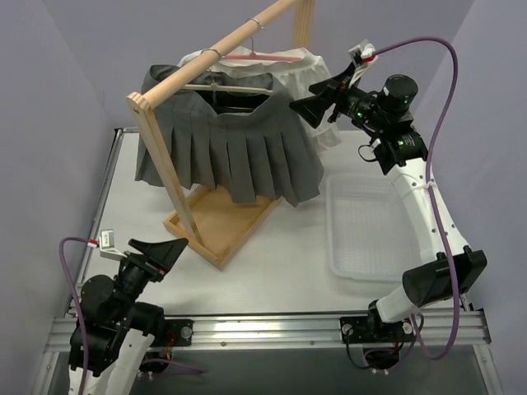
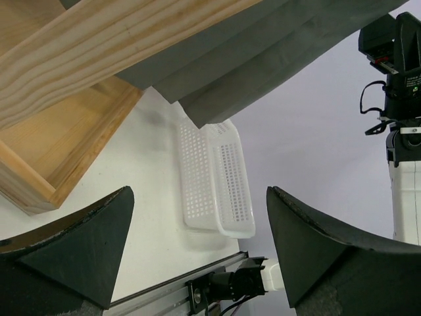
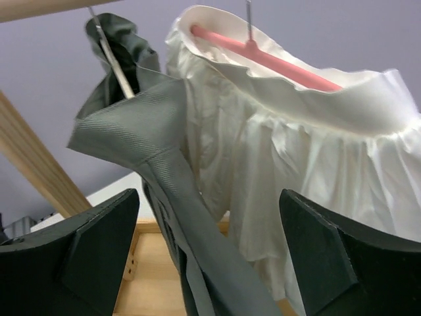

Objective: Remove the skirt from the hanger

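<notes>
Skirt (image 1: 230,152), grey and pleated, hung on its hanger (image 1: 226,86) from the wooden rail (image 1: 235,39), waistband lying along it. Left end effector (image 1: 162,257) sat low by its base, jaws wide, well apart. Right end effector (image 1: 307,95), arm raised and outstretched, faced the waistband's right end, jaws wide, nearer.

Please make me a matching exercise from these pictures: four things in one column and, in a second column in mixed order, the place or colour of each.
Things
1. skirt
2. white garment
3. basket
4. rack base

Descriptions
a. on the table, at the right
b. on the pink hanger
c. wooden, under the skirt
d. grey, at the near end of the rail

Pairs: 1-d, 2-b, 3-a, 4-c
</notes>
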Motion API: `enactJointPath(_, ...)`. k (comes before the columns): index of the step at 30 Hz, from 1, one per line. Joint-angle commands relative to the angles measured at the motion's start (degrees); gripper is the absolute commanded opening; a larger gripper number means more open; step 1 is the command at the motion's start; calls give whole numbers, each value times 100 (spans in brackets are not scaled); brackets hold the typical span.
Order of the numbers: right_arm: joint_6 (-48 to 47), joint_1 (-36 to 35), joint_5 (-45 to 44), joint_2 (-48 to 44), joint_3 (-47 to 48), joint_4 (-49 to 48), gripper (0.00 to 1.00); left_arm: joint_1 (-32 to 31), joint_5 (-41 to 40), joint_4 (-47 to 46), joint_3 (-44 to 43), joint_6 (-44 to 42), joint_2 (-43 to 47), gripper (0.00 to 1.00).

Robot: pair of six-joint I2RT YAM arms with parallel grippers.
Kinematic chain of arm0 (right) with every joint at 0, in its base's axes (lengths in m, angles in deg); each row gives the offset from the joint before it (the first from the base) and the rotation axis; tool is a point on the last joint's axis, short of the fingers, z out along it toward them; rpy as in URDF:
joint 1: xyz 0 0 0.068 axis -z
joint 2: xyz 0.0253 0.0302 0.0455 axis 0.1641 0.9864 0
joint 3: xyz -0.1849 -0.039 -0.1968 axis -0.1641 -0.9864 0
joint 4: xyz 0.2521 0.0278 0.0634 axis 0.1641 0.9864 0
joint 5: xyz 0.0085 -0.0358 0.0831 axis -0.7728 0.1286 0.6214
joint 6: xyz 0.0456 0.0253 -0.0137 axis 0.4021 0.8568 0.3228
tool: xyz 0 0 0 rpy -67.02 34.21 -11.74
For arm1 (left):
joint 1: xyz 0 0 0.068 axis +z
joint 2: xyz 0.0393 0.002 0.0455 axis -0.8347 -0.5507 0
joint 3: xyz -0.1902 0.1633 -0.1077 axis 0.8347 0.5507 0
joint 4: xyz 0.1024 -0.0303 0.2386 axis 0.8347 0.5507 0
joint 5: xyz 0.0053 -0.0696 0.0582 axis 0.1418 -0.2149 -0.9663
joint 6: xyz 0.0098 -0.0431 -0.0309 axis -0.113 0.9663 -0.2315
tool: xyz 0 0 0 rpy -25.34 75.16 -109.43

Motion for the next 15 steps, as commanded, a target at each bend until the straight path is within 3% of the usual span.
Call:
enactJointPath(1, 203, -76, 781, -1, 162, -879, 82, 46, 258, 20, -138, -88, 449, 91)
enactJointPath(15, 248, -463, 1248, 886, 953, -926, 62, 46, 434, -121, -14, 27, 449, 91)
